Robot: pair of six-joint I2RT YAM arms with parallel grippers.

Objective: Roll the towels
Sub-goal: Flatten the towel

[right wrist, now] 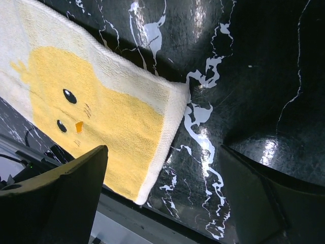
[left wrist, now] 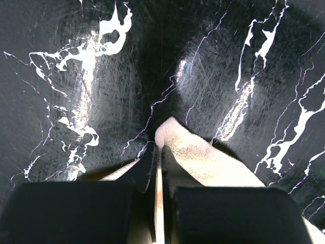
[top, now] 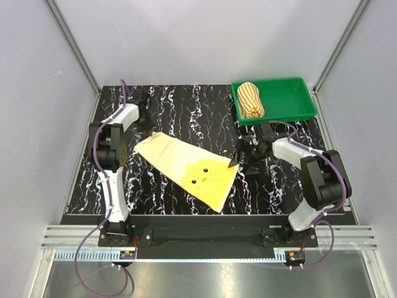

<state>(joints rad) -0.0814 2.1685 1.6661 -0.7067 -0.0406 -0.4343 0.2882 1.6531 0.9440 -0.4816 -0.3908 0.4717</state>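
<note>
While the striped towel [top: 251,99] sits rolled in the green tray [top: 288,99] at the far right, the yellow towel [top: 186,162] lies flat and unrolled. It runs diagonally across the middle of the black marbled tabletop [top: 186,108]. Chick face on it: two black eyes, small orange beak.

Left gripper [left wrist: 158,147]: jaws pressed together at the towel's far-left corner. A thin cream line of cloth shows between them, and the corner tip pokes out just past the fingertips. Reads as a pinch on that corner, shallow.

Right gripper [top: 244,158]: jaws wide, holding nothing. It is at the towel's right end, and the far-right corner lies ahead between the two fingers, flat on the tabletop. Not clear from the wrist view whether either finger touches cloth.

Step in hand, as judged: secure the second corner so both arms control the towel before rolling.

To do it well:
- Bring the right jaws low enough that one finger slips under the hem. The cloth lies flat, so a high approach would likely close on air.
- Take the corner itself, not the long edge, so the end stays square.
- Avoid pulling with the left arm until the right has closed. The left bite looks small and could slip.
- Once both hold, tension gently along the far edge to flatten wrinkles. A crooked start gives a cone-shaped roll.

Risk: pushing the corner away and bunching it.
</note>
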